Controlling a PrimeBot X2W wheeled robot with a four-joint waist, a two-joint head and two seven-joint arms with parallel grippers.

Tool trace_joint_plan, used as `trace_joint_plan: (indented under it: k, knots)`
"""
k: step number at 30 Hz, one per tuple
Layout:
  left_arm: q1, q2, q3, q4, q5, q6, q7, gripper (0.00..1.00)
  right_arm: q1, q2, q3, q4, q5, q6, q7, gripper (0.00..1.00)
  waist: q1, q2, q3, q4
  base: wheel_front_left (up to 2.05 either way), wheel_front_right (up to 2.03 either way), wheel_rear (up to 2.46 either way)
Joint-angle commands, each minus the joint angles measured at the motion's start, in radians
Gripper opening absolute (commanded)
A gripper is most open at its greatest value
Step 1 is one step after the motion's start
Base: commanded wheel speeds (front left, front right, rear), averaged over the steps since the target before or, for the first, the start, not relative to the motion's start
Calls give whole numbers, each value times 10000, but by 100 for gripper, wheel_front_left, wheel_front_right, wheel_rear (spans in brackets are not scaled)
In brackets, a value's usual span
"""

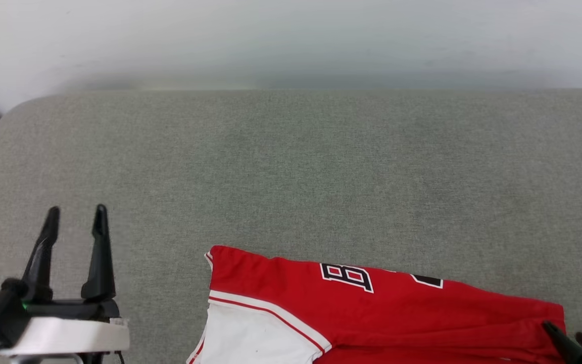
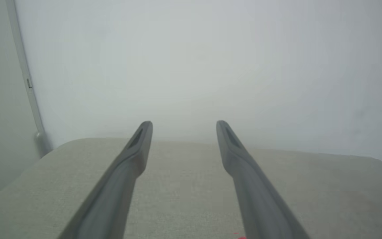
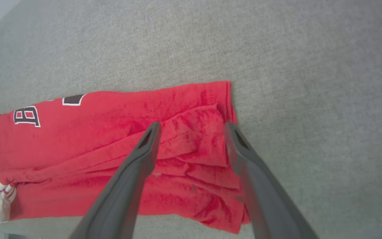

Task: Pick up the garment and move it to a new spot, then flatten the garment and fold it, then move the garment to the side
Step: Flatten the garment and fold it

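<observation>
The red garment (image 1: 387, 313) with a white sleeve and black-and-white letters lies folded lengthwise along the near edge of the grey cushion (image 1: 291, 177). In the right wrist view the garment (image 3: 111, 149) shows its layered hem end. My right gripper (image 3: 192, 126) hangs open above that hem end, apart from the cloth; its fingertips (image 1: 553, 331) show at the lower right of the head view. My left gripper (image 1: 76, 212) stands open at the lower left, well left of the garment, with nothing between its fingers (image 2: 134, 149).
The grey cushion stretches wide behind and to the right of the garment. A pale wall (image 1: 291, 40) rises behind it. In the left wrist view a thin vertical trim (image 2: 25, 76) runs down the wall near the cushion's corner.
</observation>
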Motion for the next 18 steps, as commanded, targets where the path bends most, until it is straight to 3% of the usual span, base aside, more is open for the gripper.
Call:
trace_joint_plan:
  k: [1, 6, 11, 18]
  knots:
    - [223, -262, 110, -44, 211, -40, -32, 100, -10, 79, -153, 23, -103, -4, 47, 100, 0, 0, 40, 21, 0, 0, 0]
    - [734, -1233, 740, 40, 1556, -984, -30, 100, -221, 561, -855, 306, -497, -4, 399, 100, 0, 0, 264, 148, 0, 0, 0]
    - [575, -1931, 1194, 482, 2001, -1879, -32, 100, -436, 707, -1269, 794, -963, -2, 357, 100, 0, 0, 499, 300, 0, 0, 0]
    - [234, -2448, 1414, 841, 2318, -2395, -33, 100, -714, 894, -1023, 1782, -274, -2, 796, 100, 0, 0, 783, 426, 0, 0, 0]
